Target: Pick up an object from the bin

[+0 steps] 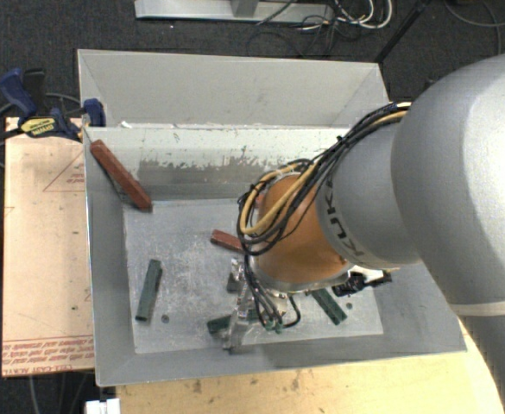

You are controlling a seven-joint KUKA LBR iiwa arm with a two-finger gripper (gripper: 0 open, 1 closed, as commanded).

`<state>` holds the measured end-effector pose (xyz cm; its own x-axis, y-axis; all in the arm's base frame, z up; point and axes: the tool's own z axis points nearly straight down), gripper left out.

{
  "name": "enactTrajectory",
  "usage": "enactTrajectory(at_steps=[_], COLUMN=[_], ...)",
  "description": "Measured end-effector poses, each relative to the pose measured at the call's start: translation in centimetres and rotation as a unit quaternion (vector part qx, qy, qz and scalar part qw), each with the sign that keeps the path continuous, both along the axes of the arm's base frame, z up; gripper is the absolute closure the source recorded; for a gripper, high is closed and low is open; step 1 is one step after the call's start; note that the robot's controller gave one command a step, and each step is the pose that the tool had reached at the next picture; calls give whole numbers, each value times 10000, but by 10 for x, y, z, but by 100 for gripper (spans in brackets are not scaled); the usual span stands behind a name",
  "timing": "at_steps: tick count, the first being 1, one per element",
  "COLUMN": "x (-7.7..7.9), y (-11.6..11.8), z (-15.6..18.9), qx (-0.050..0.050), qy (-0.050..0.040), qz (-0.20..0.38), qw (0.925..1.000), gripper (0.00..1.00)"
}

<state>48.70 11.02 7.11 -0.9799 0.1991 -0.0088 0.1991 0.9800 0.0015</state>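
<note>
A small dark green piece [218, 324] lies on the bin floor close to the near wall, about midway along it. It is the thing nearest the gripper [237, 336], which hangs low just to its right, touching it or very nearly so; I cannot make out which. Whether the gripper is open or closed cannot be told from this angle, since the orange wrist cover [291, 231] and its cables [274, 188] crowd over it, and nothing can be seen clamped in it. Judged from that, the pick is at the grasping stage at best. The arm [459, 171] is down in the bin beside a candidate, but nothing is lifted, so securing a hold and raising the thing clear are both left to do. A short reddish-brown piece [226, 240] lies flat just beyond the gripper on the far side, at the edge of the wrist cover. Another dark green bar [330, 305] pokes out from under the arm to the right. Well apart to the left, a long dark green bar [148, 290] lies flat. In the far left corner a long reddish-brown block [119, 176] leans tilted against the wall. The grey metal bin [235, 93] holds just these few things, spread thin rather than heaped, with bare scuffed floor between them.
</note>
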Motion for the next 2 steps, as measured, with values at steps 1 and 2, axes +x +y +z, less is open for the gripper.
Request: enactTrajectory(at_steps=[1,2], x=[-2,-3], y=[4,9], z=[-1,198], qx=[7,14], qy=[38,-5], qz=[31,226], qw=[10000,9997], gripper=[100,100])
